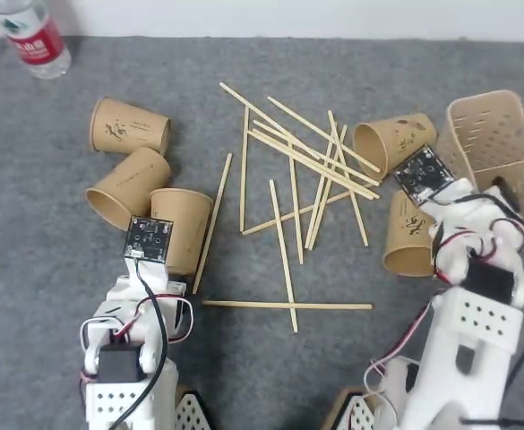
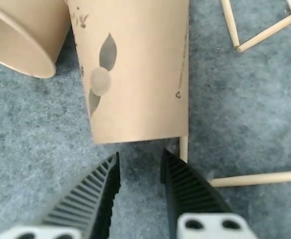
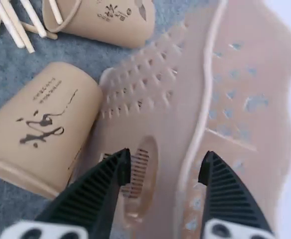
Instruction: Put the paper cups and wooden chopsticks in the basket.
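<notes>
Currently nothing sits in the basket [image 1: 503,134]: five paper cups [image 1: 129,125] lie on their sides and chopsticks [image 1: 290,166] sprawl between the arms. Left gripper [image 2: 140,155], fingers parted and empty, faces the base of one cup [image 2: 135,69]; the gap looks narrower than the cup, so advancing may shove it away. Right gripper [image 3: 166,153], spread and empty, straddles the basket's rim; closing there could drag the basket.
</notes>
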